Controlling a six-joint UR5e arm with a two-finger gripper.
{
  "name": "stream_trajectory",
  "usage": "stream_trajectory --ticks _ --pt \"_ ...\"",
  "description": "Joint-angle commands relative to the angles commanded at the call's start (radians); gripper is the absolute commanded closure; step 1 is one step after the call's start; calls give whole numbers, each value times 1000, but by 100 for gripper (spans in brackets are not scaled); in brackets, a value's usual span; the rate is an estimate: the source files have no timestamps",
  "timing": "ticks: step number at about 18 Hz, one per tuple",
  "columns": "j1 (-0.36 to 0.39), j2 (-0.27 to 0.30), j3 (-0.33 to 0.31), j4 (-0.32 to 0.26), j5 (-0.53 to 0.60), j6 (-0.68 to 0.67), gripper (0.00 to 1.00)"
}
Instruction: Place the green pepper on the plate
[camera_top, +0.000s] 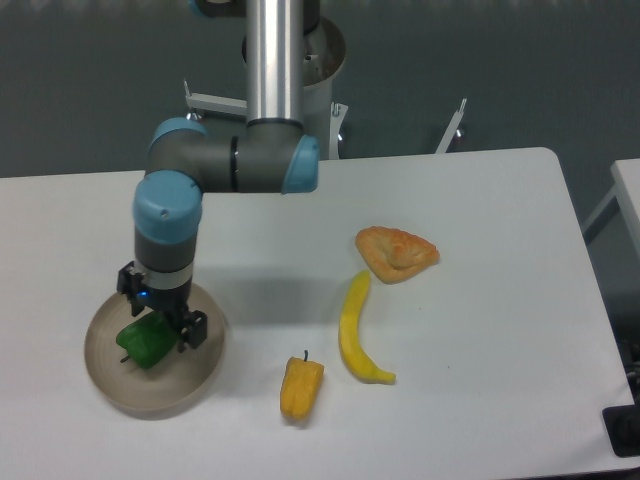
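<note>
The beige plate (120, 385) sits near the front left corner of the white tabletop (480, 200), and everything else is placed from it. The green pepper (146, 342) lies inside the plate, on its left-centre part, below the rim line. The hand (160, 325) hangs straight down over the plate from the grey-and-blue arm (225, 165), its dark fingers open well above the pepper; the fingers do not clamp the pepper but stand apart from it, though from this view they seem to reach its upper right side. Just right of the plate, near the front edge, lies a yellow-orange pepper (300, 388) with a short dark stem pointing away from the front. Further right of the plate a curved banana (355, 330) lies lengthwise, and beyond its far end, well apart from the plate, rests a triangular golden pastry (396, 253)
</note>
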Motion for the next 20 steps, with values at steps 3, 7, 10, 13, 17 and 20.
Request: stream_trajectory --ticks 3,7,10,13,17,20 --pt "61 11 14 2 3 9 0" --pt "138 32 18 5 26 73 0" --pt "196 34 43 6 129 231 0" --pt "230 17 90 0 199 339 0" --pt "275 -6 121 -6 282 550 0" --pt "315 -29 132 -5 282 662 0"
